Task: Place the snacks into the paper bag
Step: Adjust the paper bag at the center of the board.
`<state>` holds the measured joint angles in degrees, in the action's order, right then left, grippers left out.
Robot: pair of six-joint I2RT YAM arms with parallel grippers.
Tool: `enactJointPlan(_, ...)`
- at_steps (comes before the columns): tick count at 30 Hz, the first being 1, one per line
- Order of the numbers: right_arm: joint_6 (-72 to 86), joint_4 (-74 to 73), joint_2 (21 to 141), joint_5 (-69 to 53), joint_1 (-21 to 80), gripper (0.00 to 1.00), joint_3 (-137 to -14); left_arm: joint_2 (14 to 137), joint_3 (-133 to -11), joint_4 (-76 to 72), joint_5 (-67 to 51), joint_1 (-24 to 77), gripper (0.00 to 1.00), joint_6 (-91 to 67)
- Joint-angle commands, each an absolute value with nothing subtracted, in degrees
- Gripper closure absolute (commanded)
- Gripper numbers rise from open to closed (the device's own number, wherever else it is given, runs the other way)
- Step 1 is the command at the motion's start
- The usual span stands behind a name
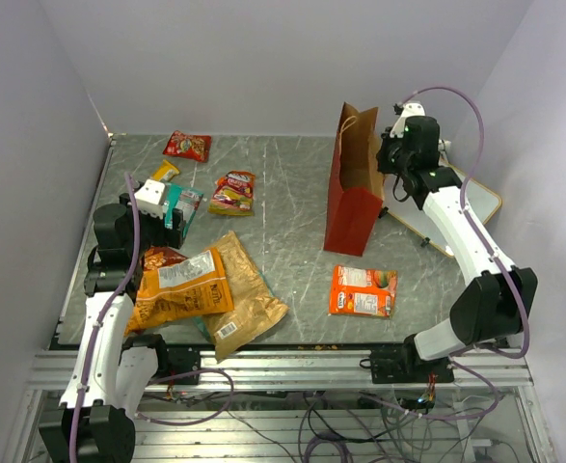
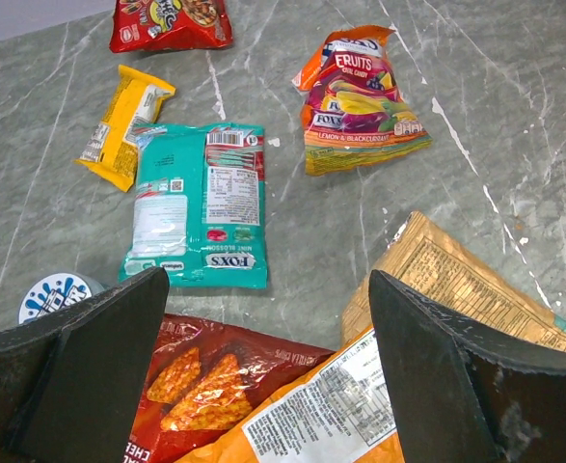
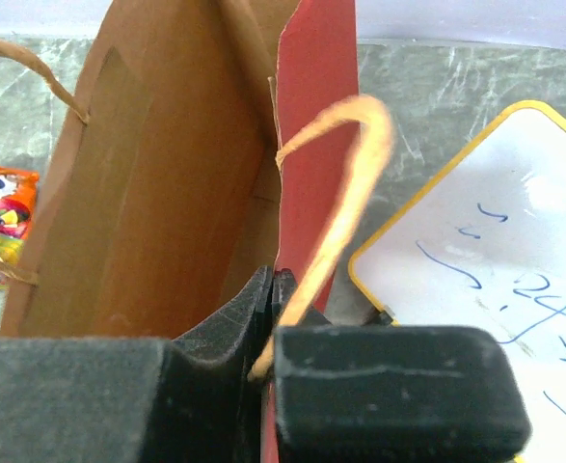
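Marbled tabletop bears tall rectangular paper bag.

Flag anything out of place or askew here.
A scribbled whiteboard lies crooked at far right, beside the bag; it is no snack. The bag's handle looks caught in the shut right tool along with the wall.

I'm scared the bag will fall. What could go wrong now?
The right end effector pinches the paper bag only by its thin wall beside the handle, so pulling could tear or tip it. The open left end effector hangs over overlapping chip bags; it might grab two.
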<state>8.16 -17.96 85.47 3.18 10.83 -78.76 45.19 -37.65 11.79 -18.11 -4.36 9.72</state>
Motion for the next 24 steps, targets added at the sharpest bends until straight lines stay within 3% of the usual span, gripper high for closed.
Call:
enactJointPlan(1,8.6,-19.1,86.4,0.8,10.2,1.00,-82.3,44.6,-37.7,10.5,-20.1,-4.9,0.04,10.6)
enactJointPlan(16,1.8,-22.8,86.1,-3.5,11.6,1.00,-90.3,44.0,-41.8,16.6,-18.8,-4.9,0.04,15.4)
enactJointPlan(24,-4.7,-23.4,84.0,-2.5,16.4,1.00,-87.9,54.3,-53.8,40.6,-18.5,-4.8,0.04,33.3)
